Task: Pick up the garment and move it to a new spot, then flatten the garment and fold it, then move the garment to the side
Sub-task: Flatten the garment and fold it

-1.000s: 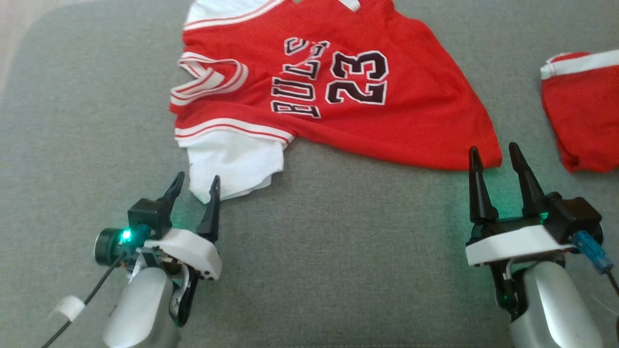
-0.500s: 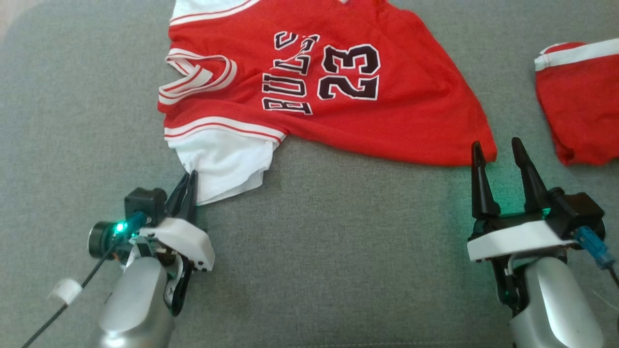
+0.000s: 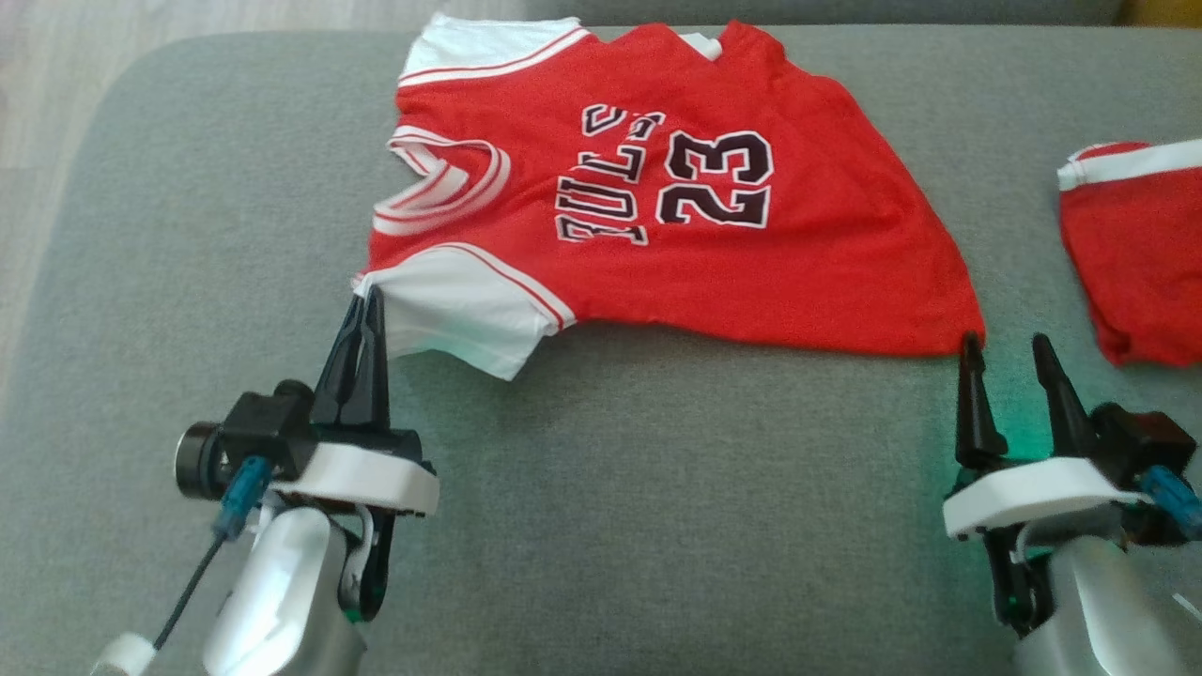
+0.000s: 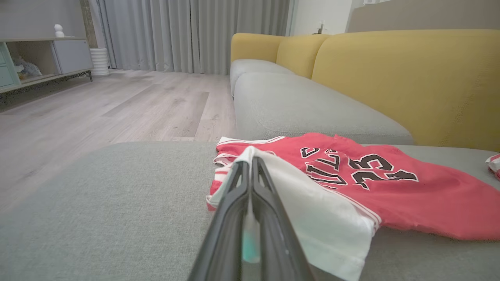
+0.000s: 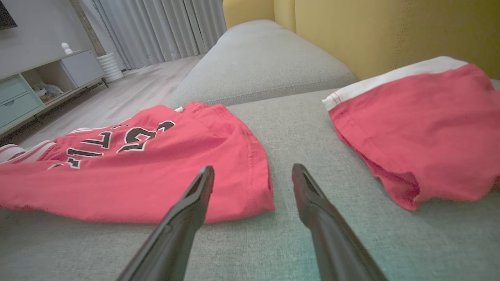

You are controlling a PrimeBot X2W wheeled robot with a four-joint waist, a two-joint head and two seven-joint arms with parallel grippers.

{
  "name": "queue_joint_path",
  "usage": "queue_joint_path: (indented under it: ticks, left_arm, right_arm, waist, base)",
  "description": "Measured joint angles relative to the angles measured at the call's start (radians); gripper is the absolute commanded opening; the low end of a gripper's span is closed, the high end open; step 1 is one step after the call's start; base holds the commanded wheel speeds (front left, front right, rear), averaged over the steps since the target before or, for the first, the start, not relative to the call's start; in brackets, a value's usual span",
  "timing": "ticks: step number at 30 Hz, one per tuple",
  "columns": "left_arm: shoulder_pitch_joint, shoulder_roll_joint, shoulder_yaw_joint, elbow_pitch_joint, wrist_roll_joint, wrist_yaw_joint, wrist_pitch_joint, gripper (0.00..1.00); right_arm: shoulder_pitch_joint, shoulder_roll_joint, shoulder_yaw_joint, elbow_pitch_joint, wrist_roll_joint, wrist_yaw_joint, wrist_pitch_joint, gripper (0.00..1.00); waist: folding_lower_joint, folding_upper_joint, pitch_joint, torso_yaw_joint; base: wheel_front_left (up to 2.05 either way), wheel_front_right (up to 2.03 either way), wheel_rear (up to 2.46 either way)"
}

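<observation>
The left claw [image 3: 368, 302] reached forward and slightly upward from the lower left of the head view on its pale forearm [image 3: 282, 601]. Its two dark fingers were pressed flat together and pinched on the white sleeve of the shirt [image 3: 770, 272]. The right claw [image 3: 1005, 347] sat low at the lower right, its fingers pointing forward and spread wide apart.
</observation>
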Motion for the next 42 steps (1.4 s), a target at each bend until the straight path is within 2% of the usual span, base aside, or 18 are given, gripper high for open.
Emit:
queue_joint_path:
  ticks: [8,20,21,22,23,27,30,35,42]
  left_arm:
    - [0.036,0.001,0.000,-0.113,0.022,-0.007,0.000,0.00]
    - [0.050,-0.009,-0.006,-0.136,0.032,-0.026,0.000,0.00]
    - [0.050,-0.009,-0.005,-0.136,0.032,-0.028,0.000,0.00]
    - [0.050,-0.009,-0.004,-0.136,0.032,-0.029,0.000,0.00]
    - [0.050,-0.009,-0.003,-0.136,0.032,-0.029,0.000,0.00]
    - [0.050,-0.013,0.030,-0.136,0.013,-0.027,0.000,0.00]
    - [0.050,-0.010,0.059,-0.141,-0.004,-0.034,0.000,0.00]
    - [0.047,0.004,0.094,-0.195,-0.024,-0.043,0.000,0.00]
    - [-0.043,0.014,0.141,-0.309,-0.082,-0.041,0.006,0.00]
  right_arm:
    - [-0.068,0.000,-0.026,0.177,-0.002,0.000,0.052,1.00]
    - [-0.225,-0.004,-0.072,0.386,-0.075,0.000,0.077,1.00]
    - [-0.235,-0.004,-0.072,0.397,-0.075,0.000,0.078,0.73]
    - [-0.243,-0.004,-0.070,0.409,-0.075,0.000,0.077,0.26]
    - [-0.249,-0.006,-0.065,0.418,-0.075,0.000,0.072,0.00]
    - [-0.250,-0.007,0.012,0.443,-0.017,0.000,0.026,0.00]
    - [-0.249,-0.006,0.051,0.409,0.023,0.000,0.007,0.00]
    - [-0.250,-0.006,0.090,0.269,0.075,0.000,-0.011,0.00]
    - [-0.268,-0.005,0.133,0.012,0.042,0.000,-0.012,0.00]
  waist:
    - [0.0001,0.0000,0.000,0.030]
    - [0.0001,0.0000,0.022,0.057]
    - [0.0001,0.0000,0.022,0.057]
    - [0.0001,0.0000,0.021,0.056]
    - [0.0001,0.0000,0.019,0.056]
    - [0.0002,0.0000,-0.003,0.044]
    - [0.0002,0.0000,-0.023,0.032]
    - [0.0001,0.0000,-0.064,0.008]
    - [0.0001,0.0000,-0.132,-0.026]
  base:
    - [0.00,0.00,0.00]
    - [0.00,0.00,0.00]
    - [0.00,0.00,0.00]
    - [0.00,0.00,0.00]
    - [0.00,0.00,0.00]
    - [0.00,0.00,0.00]
    - [0.00,0.00,0.00]
    - [0.00,0.00,0.00]
    - [0.00,0.00,0.00]
